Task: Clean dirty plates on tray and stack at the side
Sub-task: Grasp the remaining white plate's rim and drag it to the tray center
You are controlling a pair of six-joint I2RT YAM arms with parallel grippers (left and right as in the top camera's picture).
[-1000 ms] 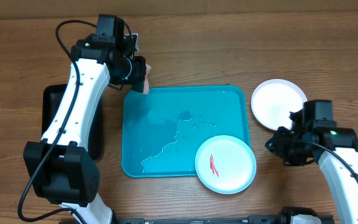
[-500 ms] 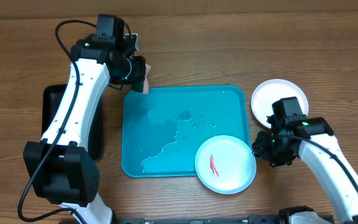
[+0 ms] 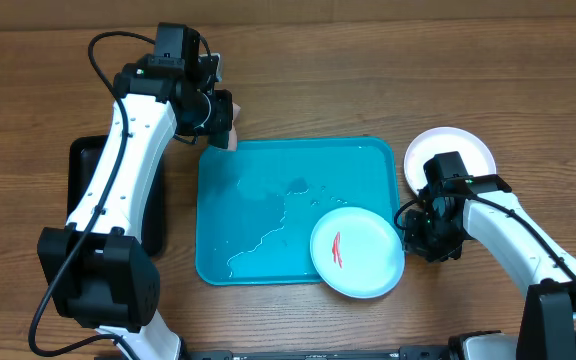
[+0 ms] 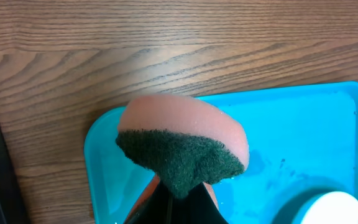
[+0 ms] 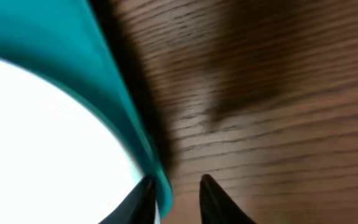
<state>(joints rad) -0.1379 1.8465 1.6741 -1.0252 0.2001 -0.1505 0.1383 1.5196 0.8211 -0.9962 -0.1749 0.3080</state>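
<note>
My right claw (image 5: 176,182) stands narrow astride the right rim of the tray (image 3: 258,190), beside the smeared plate (image 3: 358,252) lying near-right in it. Closing here may pinch rim, not plate, and drag the tray. My left claw (image 3: 220,120) grips the sponge (image 4: 182,140) far-left; a clean plate (image 3: 448,152) sits right.

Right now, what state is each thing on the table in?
tray: wet, water pooled inside.
smeared plate: on the tray, red streak uncleaned.
white plate: on the table right of the tray, looks clean.
sponge: pinched in the shut left gripper.
right gripper: slightly open at the tray's right rim, holding nothing.
black tray: partly hidden, contents unclear.
</note>
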